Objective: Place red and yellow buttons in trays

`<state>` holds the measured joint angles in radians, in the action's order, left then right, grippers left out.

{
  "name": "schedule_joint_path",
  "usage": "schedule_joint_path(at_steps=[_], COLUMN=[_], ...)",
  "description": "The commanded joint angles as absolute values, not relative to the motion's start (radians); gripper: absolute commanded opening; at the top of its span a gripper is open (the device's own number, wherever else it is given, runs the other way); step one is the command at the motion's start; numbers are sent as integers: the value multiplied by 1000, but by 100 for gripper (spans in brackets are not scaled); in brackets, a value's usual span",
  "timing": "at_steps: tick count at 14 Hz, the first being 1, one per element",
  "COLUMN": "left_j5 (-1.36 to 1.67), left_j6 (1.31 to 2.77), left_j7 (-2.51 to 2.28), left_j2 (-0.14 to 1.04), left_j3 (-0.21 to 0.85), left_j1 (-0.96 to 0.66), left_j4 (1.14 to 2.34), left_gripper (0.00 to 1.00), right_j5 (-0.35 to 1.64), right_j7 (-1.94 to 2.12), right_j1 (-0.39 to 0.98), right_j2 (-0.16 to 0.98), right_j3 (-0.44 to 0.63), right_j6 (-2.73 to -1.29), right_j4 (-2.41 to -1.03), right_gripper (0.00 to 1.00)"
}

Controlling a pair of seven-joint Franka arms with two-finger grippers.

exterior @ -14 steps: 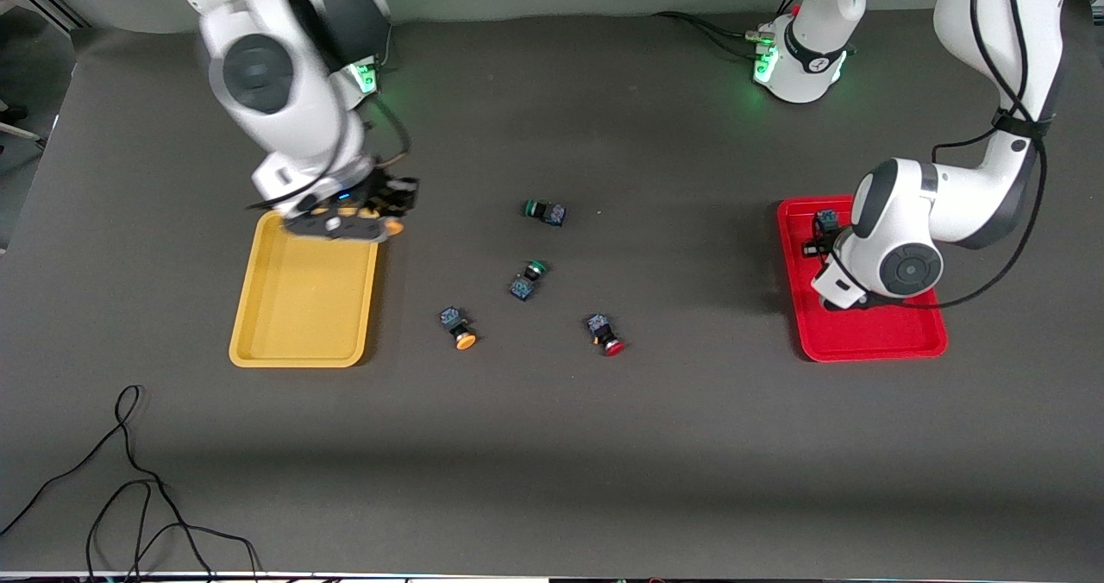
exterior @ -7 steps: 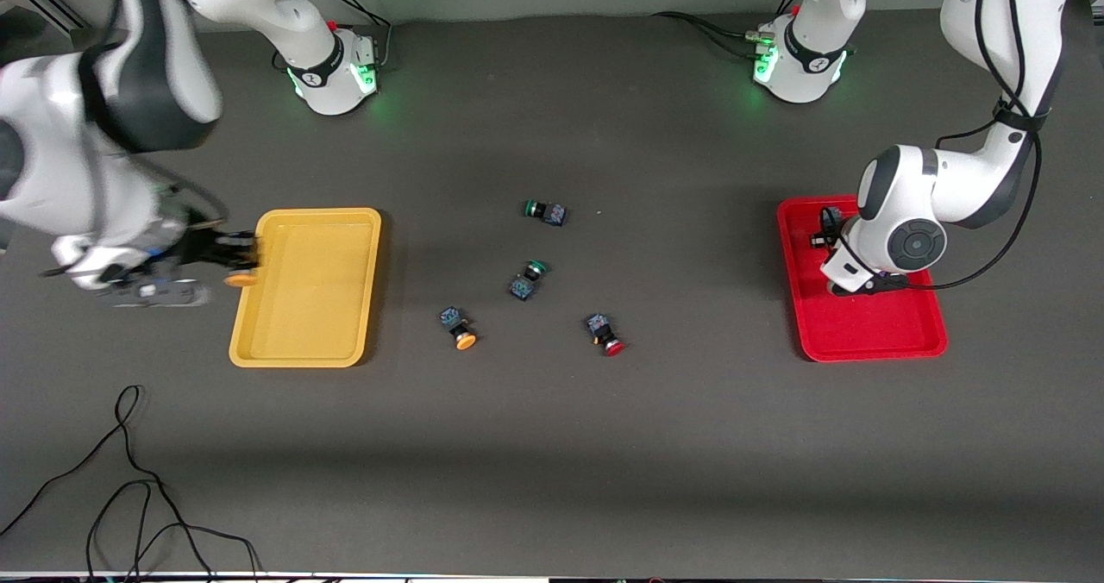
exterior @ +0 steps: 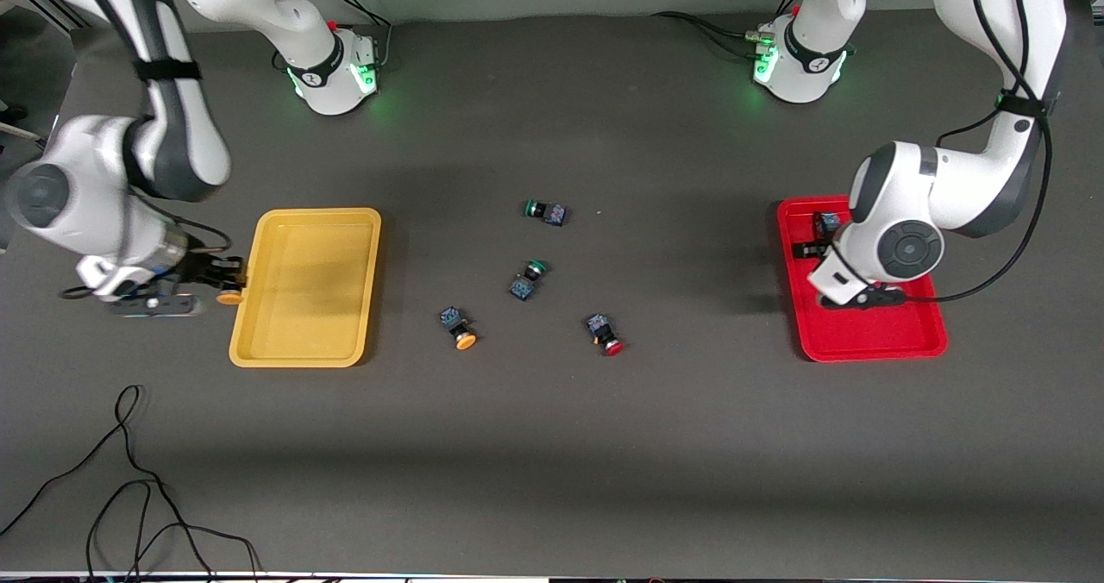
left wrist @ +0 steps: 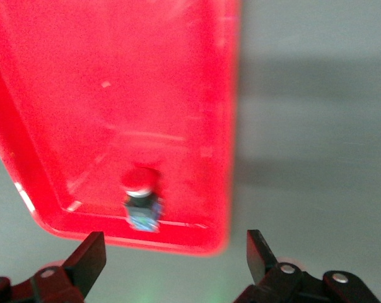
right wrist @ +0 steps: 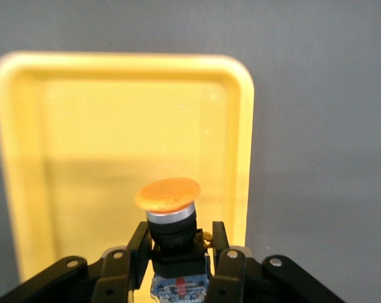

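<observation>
My right gripper [exterior: 224, 283] is shut on an orange-yellow-capped button [exterior: 228, 297], just past the edge of the yellow tray [exterior: 302, 307] at the right arm's end. In the right wrist view the gripper [right wrist: 178, 246] holds the button [right wrist: 170, 208] by its black body, cap toward the tray [right wrist: 115, 126]. My left gripper [exterior: 812, 247] is open over the red tray [exterior: 862, 333]; a red-capped button [exterior: 830, 219] lies in its corner. The left wrist view shows that button [left wrist: 141, 192], the tray [left wrist: 115, 95] and my open gripper [left wrist: 175, 259]. Another yellow button [exterior: 458, 327] and red button [exterior: 605, 334] lie mid-table.
Two green-capped switches [exterior: 543, 211] [exterior: 527, 278] lie on the dark mat, farther from the front camera than the loose red and yellow buttons. A black cable [exterior: 129, 479] coils near the table's front edge at the right arm's end.
My right arm swung with the yellow button from the yellow tray's farther corner to just outside its edge at the right arm's end. The left gripper shifted slightly over the red tray.
</observation>
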<state>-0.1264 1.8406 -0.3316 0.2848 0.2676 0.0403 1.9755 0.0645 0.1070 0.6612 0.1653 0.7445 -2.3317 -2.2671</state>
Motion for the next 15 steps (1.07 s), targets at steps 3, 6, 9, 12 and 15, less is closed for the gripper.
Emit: schedule_joint_path(at_steps=[3,6,9,12,15], left_j5=[-57,-3,-3,-5,-6], left_j6=[1638,1660,1777,1932,2003], left_j7=[-511,-711,-918,-1031,-1034], left_j2=[561,708,842,932,974], left_j3=[262,264,259,258,256], left_j1=[-136,-228,-337,-396,-411], left_j4=[1443,1258,1123,1111,1118], left_gripper=[99,99,99,99,99], right_j5=[360,420,422,391,345], right_j7=[346,388,364,318,256], right_j1=[670,670,676,680,687], right_j2=[385,423,410,397,397], right_j3=[752,749,750,773,779], right_j6=[-2439,-2436,-2352,-2128,-1982], right_j4=[-2276,-2249,-2172,-2002,-1841], right_gripper=[12,45,100,100,100])
